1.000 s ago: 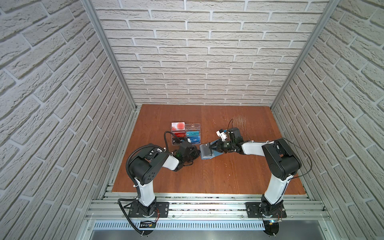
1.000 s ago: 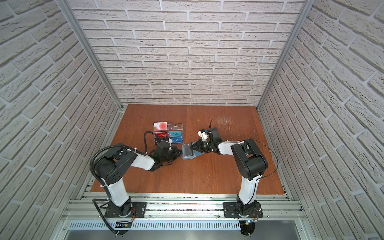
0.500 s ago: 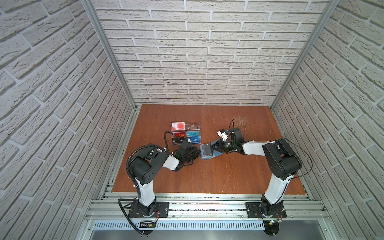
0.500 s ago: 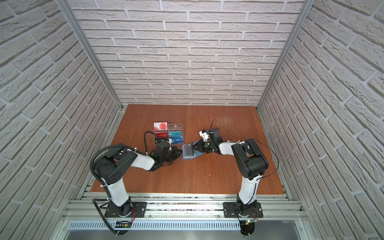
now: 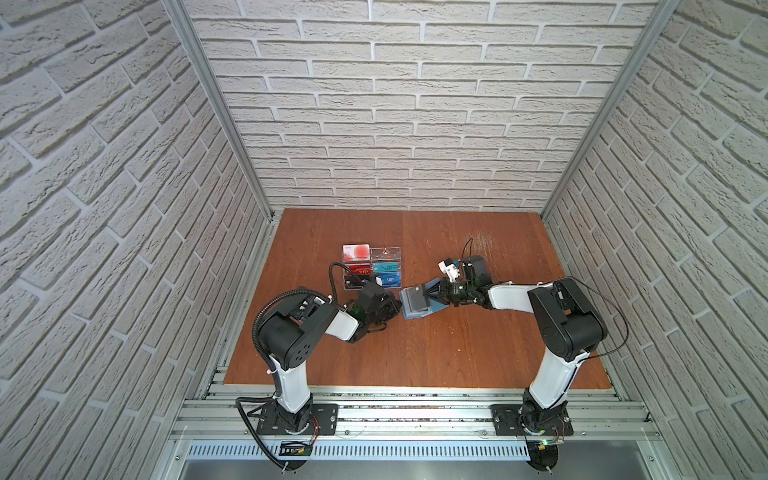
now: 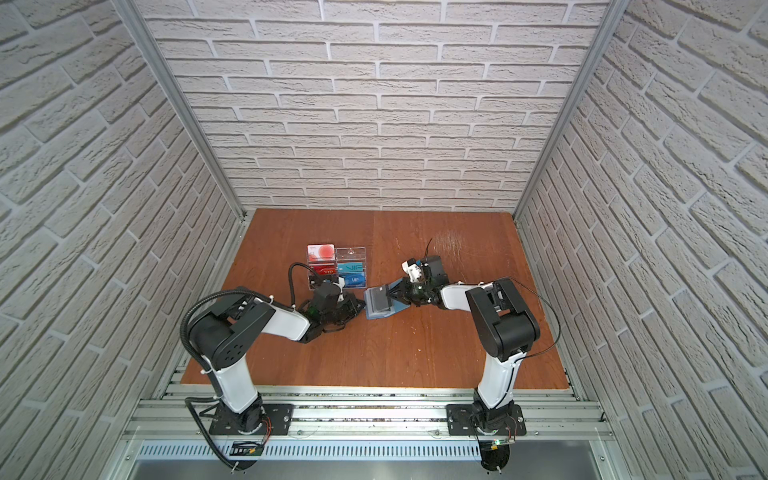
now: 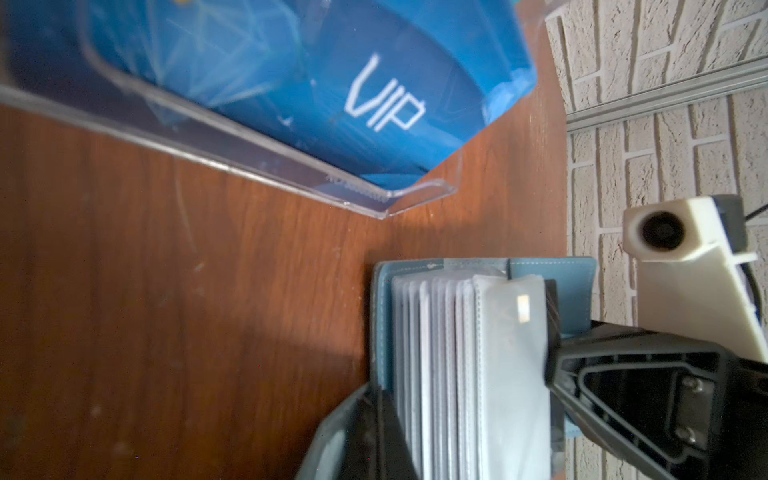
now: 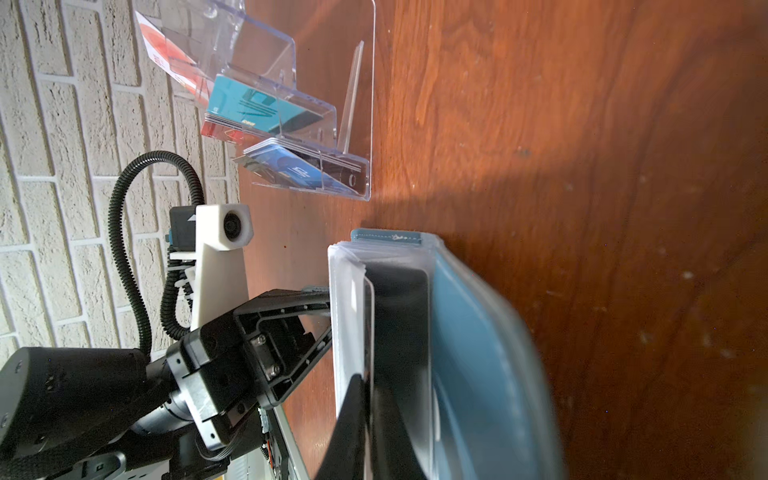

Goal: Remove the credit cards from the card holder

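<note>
Card holder [image 5: 412, 313] is lying open on bench [image 5: 415, 365], beside clear rack [image 5: 384, 266]; left pincer [image 5: 398, 306] is clamping its left edge; right pincer [image 5: 430, 295] is pinching shut on its top sleeve.

Slate-blue card holder [image 5: 417, 308] gapes open (clear sleeves fanned).

The left arm [image 5: 286, 336] and right arm [image 5: 565, 328] are built alike, with glossy white links between bulky black joint housings. Each is bolted to a flat black base plate [image 5: 326, 417]. A ribbed black hose [image 8: 119, 249] runs along the left arm. Each wrist carries a cream-white camera mount [image 8: 220, 249]. The fingers [image 7: 648, 343] are black open triangular frames with silver screws.
</note>
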Robot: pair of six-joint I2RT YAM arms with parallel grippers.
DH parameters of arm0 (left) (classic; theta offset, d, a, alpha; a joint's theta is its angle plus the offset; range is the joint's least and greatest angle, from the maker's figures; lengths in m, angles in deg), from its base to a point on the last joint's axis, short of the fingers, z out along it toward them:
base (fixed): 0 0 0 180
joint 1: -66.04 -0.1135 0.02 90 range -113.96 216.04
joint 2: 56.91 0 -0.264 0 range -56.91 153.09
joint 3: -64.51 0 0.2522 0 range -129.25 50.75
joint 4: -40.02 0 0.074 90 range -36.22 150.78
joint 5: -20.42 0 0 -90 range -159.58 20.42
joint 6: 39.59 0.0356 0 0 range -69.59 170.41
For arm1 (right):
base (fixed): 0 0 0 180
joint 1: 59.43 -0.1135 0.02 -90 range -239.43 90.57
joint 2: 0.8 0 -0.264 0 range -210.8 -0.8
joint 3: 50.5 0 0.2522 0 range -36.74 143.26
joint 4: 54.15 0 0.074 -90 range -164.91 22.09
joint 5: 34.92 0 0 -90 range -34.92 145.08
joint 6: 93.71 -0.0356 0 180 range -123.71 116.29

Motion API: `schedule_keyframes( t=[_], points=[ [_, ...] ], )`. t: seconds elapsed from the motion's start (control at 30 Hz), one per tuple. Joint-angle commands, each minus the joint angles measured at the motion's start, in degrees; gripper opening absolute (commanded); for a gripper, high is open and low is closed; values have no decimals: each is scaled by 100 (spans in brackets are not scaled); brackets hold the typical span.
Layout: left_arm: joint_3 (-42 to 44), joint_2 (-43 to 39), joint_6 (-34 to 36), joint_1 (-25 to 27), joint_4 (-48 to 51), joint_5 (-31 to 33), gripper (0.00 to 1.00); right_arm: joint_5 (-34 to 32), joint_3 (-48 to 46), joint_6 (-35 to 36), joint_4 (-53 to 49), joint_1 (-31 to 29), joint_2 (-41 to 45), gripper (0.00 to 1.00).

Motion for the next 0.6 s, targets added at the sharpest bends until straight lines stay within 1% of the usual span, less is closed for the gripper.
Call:
schedule_keyframes(
  t=[0.0,0.23,0.57],
  points=[
    [45,151,36,34,268,13,0,-167,-71,113,40,107,227,9],
    [49,120,60,32,296,23,0,-141,-61,84,40,116,170,12],
    [99,135,49,23,241,30,0,-129,-113,43,115,159,196,7]
  ],
)
